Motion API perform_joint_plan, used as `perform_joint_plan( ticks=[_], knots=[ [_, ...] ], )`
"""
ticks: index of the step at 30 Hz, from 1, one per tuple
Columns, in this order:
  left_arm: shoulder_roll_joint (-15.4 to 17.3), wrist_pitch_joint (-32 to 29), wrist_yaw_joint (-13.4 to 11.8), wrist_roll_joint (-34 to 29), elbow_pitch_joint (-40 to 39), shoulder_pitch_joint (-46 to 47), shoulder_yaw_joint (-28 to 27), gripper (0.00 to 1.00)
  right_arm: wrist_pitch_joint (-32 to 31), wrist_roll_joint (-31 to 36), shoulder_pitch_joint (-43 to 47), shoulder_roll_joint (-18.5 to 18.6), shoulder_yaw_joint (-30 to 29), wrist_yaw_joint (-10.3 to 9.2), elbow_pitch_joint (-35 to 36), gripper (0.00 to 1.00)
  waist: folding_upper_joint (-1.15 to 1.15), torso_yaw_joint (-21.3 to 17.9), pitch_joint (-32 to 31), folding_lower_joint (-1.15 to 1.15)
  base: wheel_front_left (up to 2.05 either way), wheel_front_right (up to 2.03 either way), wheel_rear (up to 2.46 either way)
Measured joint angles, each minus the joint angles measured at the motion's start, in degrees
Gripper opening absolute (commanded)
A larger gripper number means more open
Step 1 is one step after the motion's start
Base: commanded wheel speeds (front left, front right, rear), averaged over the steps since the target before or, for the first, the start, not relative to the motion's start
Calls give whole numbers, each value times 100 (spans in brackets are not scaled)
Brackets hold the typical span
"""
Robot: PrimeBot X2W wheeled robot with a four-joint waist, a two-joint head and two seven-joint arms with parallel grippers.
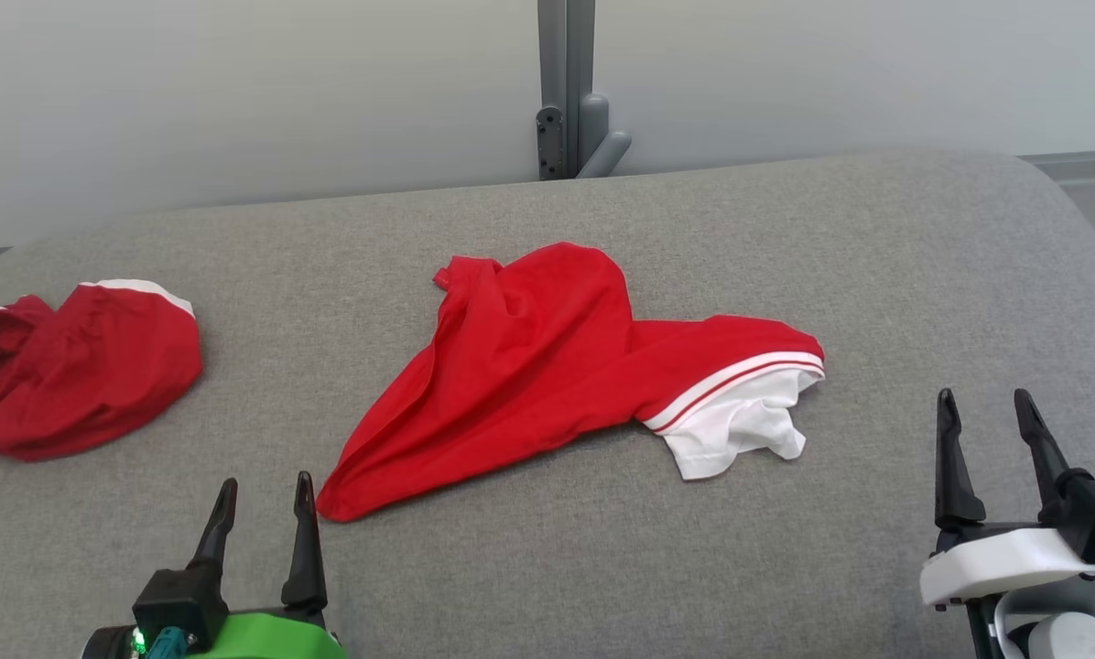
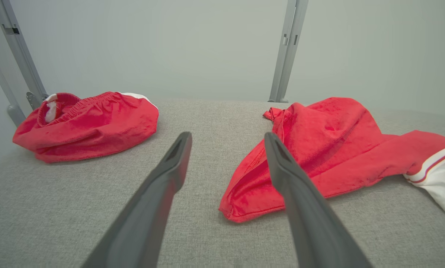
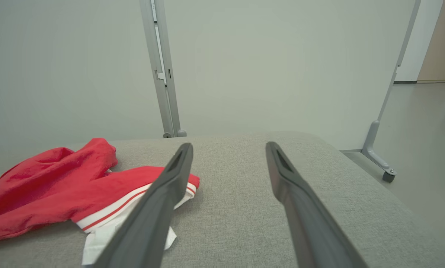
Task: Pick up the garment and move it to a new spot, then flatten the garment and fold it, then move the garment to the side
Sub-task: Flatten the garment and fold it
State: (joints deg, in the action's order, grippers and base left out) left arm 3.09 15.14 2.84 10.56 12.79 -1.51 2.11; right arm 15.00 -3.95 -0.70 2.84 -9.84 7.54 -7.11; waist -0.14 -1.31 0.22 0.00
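At eight and four o'clock of the red garment (image 1: 547, 366), the left end effector (image 1: 265, 490) and right end effector (image 1: 984, 403) hover released, fingers toward twelve, bare worktop (image 1: 602, 567) at six.

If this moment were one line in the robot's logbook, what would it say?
left gripper: open, empty | right gripper: open, empty | red garment: crumpled at centre, not flattened | second red garment: bunched far left

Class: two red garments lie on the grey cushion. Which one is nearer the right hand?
The spread-out red garment with the white, red-striped end, lying in the middle; the bunched red garment sits far left.
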Motion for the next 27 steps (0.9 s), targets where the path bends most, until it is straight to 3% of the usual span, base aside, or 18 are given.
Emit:
perform_joint_plan(
  ticks=[19, 27],
  knots=[
    [-19, 0, -108, 142, -160, -257, 170, 100, 0, -147, 155, 1, 342, 0, -77, 100, 0, 105, -115, 0, 0, 0, 0],
    [-20, 0, -111, 145, -149, -221, 252, 100, 4, 142, 116, 2, 556, 0, -524, 100, 0, 143, -28, 0, 0, 0, 0]
  ],
)
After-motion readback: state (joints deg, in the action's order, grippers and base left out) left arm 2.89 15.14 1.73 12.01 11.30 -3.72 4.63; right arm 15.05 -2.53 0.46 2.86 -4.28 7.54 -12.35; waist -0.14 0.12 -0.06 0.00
